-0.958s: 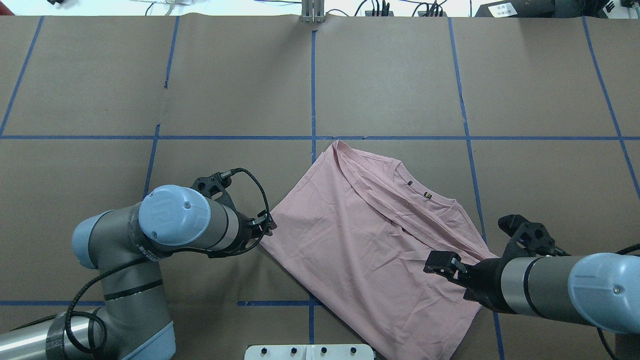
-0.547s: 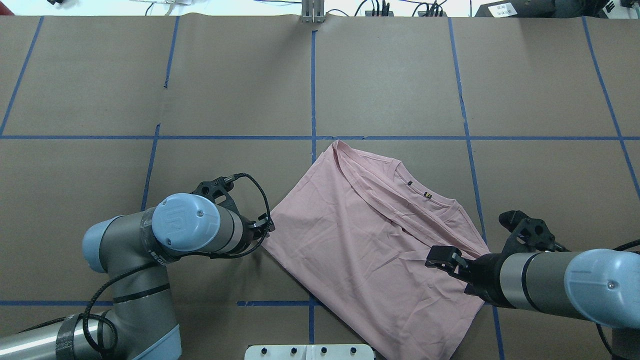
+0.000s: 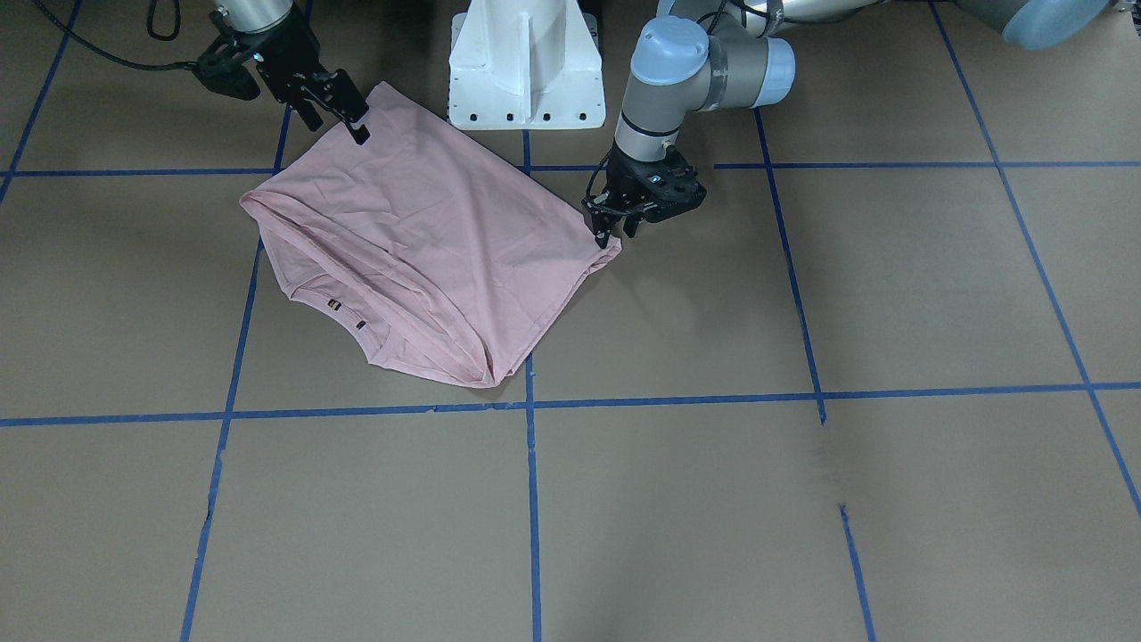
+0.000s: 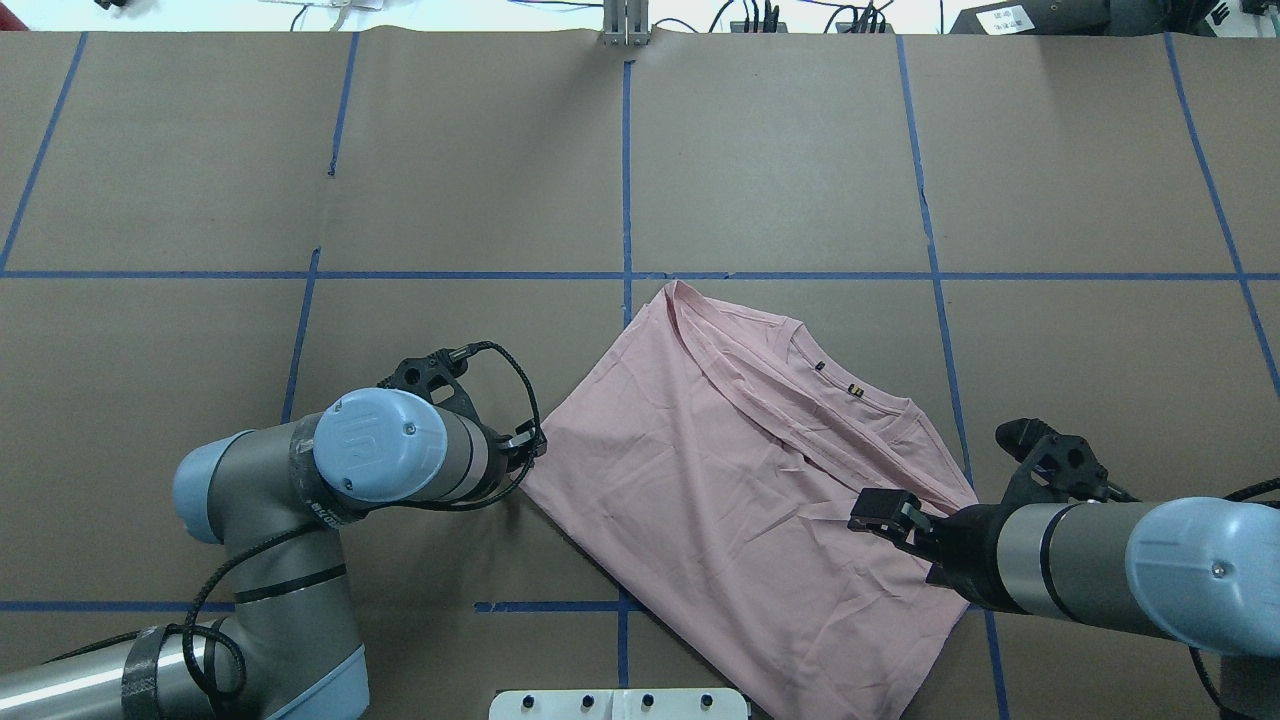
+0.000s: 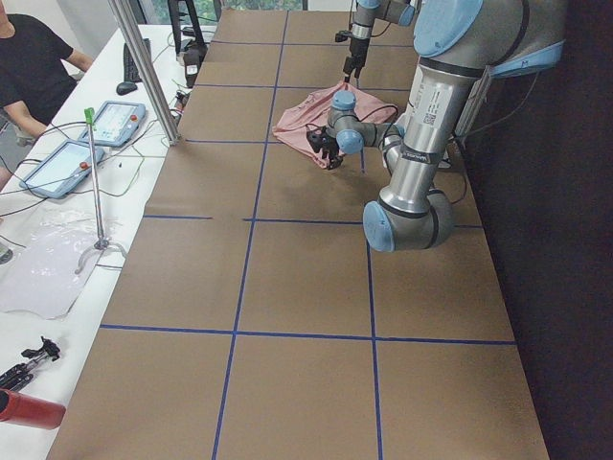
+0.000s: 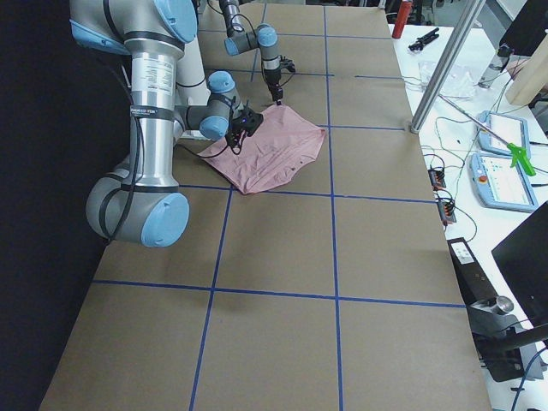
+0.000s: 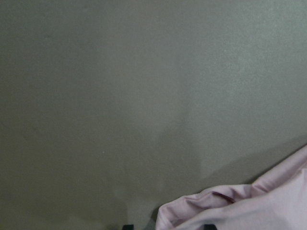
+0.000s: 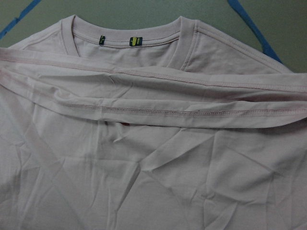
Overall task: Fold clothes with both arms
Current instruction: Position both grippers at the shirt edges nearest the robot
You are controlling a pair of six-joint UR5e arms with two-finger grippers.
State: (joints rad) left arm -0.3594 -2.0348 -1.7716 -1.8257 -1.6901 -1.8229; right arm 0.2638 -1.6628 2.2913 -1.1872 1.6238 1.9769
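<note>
Surface: a long table (image 4: 450,150) under brown paper, blue tape lines (image 4: 626,170) ruling it into big squares, with the white robot base (image 3: 526,62) at the robot's edge.
Shirt: the pink T-shirt (image 4: 720,480) lies flat and skewed, about 5 o'clock from the table's centre in the overhead view. Its collar (image 4: 850,385) points toward 1 o'clock, a hem is folded across just below it, and there are creases everywhere.
Left arm: the left gripper (image 3: 613,234) points down at the shirt's 9 o'clock corner. Its fingers are apart and grip nothing; the wrist camera shows that corner lying between the tips.
Right arm: the right gripper (image 4: 880,512) hovers well above the shirt's 3 o'clock side, fingers spread, carrying nothing. Neither tip touches the cloth.
Right wrist camera: a close look at the collar, with two small tags (image 8: 135,41) inside it.
</note>
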